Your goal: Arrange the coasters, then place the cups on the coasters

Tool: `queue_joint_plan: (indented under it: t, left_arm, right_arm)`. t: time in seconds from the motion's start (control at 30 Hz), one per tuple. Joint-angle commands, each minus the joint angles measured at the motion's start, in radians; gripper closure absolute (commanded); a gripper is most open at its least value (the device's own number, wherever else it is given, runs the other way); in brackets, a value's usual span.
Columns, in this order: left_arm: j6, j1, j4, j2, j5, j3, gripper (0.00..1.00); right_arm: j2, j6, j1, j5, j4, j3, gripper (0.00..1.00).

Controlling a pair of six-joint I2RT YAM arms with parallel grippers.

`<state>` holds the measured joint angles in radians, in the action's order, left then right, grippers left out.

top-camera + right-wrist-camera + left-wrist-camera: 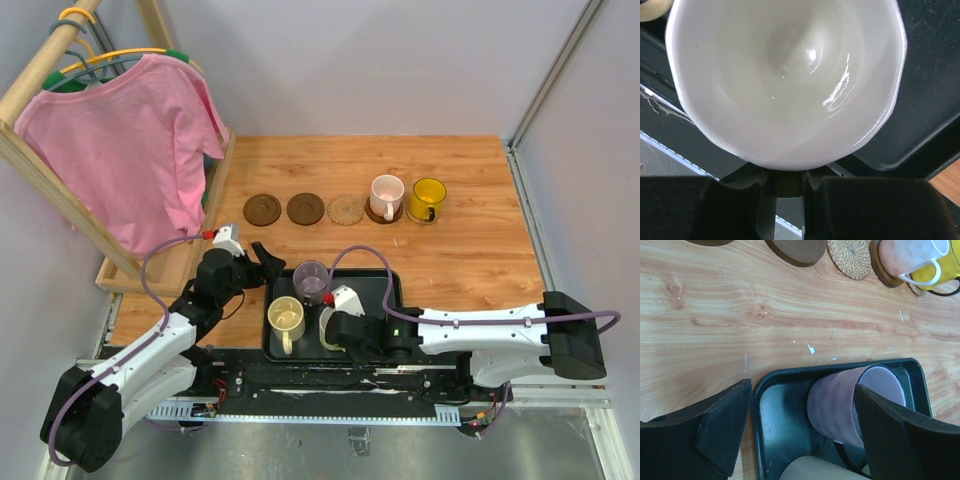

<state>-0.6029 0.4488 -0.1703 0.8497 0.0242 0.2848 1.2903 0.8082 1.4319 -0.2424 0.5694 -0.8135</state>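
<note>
Two dark brown coasters (263,209) (305,208) and a tan woven coaster (346,209) lie in a row. To their right a pinkish cup (386,193) and a yellow cup (428,198) each stand on a coaster. The black tray (385,285) holds a purple-grey cup (311,280), a cream cup (285,318) and a white cup (785,75). My right gripper (787,182) is shut on the white cup's yellow-green handle. My left gripper (802,425) hangs open over the tray's corner, one finger (900,435) beside the purple-grey cup (840,405).
A wooden rack (170,270) with a pink shirt (130,140) stands at the left, close to my left arm. The tray lies at the table's near edge between the two arms. Grey walls close off the back and right.
</note>
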Motion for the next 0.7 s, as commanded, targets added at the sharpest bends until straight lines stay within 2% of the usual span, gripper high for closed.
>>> queue_joint_plan:
  t: [0.0, 0.2, 0.43, 0.67]
  left_arm:
    - [-0.001, 0.01, -0.026, -0.001, 0.002, -0.004, 0.13]
    - [0.002, 0.01, -0.022, 0.002, 0.005, 0.006, 0.13]
    - [0.004, 0.01, -0.017, 0.005, -0.004, 0.023, 0.13]
    - [0.019, 0.01, -0.015, 0.005, 0.016, 0.029, 0.13]
  right_arm:
    - [-0.006, 0.009, 0.032, -0.068, 0.055, -0.025, 0.99]
    - [0.008, 0.017, 0.055, -0.187, 0.171, -0.117, 0.99]
    - [0.0, 0.065, 0.045, -0.396, 0.36, -0.281, 0.99]
    - [0.023, -0.077, -0.159, -0.412, 0.337, -0.436, 0.99]
